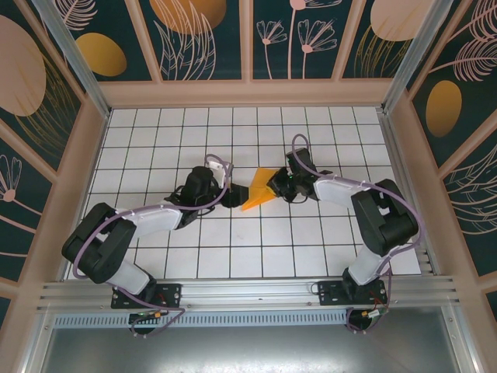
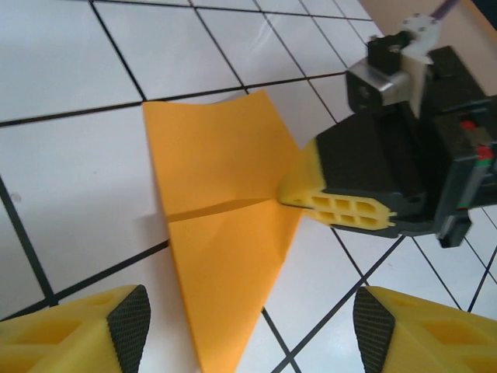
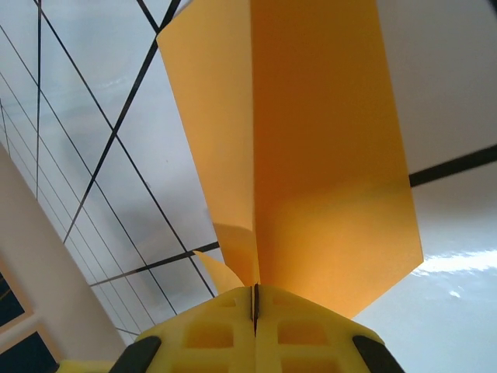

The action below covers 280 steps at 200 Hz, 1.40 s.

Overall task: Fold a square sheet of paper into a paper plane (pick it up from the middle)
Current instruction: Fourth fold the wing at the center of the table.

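The square sheet of paper now stands folded as a pointed bright-orange paper plane [image 1: 258, 189] at the middle of the white grid table [image 1: 155, 132]. My right gripper [image 3: 255, 299] is shut on its central lengthwise fold, and the wings [image 3: 311, 155] spread to both sides above the fingers. In the left wrist view the paper plane [image 2: 225, 210] points its nose toward my left gripper [image 2: 252, 318]. That gripper is open, with a finger on each side of the nose and touching nothing. The right gripper [image 2: 311, 198] pinches the plane's central fold there.
Patterned walls [image 1: 70, 148] close the table on the left, back and right. An aluminium rail [image 1: 248, 291] with both arm bases runs along the near edge. The two grippers face each other closely across the paper.
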Available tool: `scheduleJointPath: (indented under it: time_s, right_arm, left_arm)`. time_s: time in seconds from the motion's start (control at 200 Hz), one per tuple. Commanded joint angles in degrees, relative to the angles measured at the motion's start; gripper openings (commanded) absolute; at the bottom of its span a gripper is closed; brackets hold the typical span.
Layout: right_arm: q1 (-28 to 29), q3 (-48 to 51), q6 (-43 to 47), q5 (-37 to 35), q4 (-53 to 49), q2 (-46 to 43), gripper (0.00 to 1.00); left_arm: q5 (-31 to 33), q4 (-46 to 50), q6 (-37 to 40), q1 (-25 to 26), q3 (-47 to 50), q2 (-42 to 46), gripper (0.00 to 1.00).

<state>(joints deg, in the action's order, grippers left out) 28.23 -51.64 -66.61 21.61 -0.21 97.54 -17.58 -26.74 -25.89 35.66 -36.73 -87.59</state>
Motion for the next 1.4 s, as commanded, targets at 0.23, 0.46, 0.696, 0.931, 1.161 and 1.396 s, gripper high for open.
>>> scheduleJointPath:
  time_s: [0.23,0.46,0.696,0.931,1.161,1.396]
  right_arm:
    - [-0.22,-3.48,-3.25,4.18,-0.36,3.31,0.0]
    - [-1.14,-4.1,-4.04,6.24,-0.7,3.64,0.01]
    - [-1.49,-4.53,-4.49,7.62,-0.91,4.03,0.04]
    - [-1.68,-4.76,-4.49,8.78,-0.95,4.24,0.1]
    - [-1.86,-4.58,-4.34,9.35,-0.82,4.45,0.17]
    - [-2.06,-4.84,-3.63,9.24,-1.2,4.41,0.22]
  left_arm:
    - [4.96,-1.69,10.36,4.36,-3.03,-5.54,0.66]
    - [9.58,-0.3,19.83,6.91,-5.51,-9.49,0.62]
    - [14.27,0.86,25.05,8.9,-7.13,-13.59,0.57]
    - [17.58,-0.07,27.29,9.07,-6.95,-15.33,0.48]
    - [16.84,-0.42,28.15,9.01,-6.52,-15.67,0.33]
    - [15.67,-0.5,28.27,9.07,-6.07,-16.11,0.22]
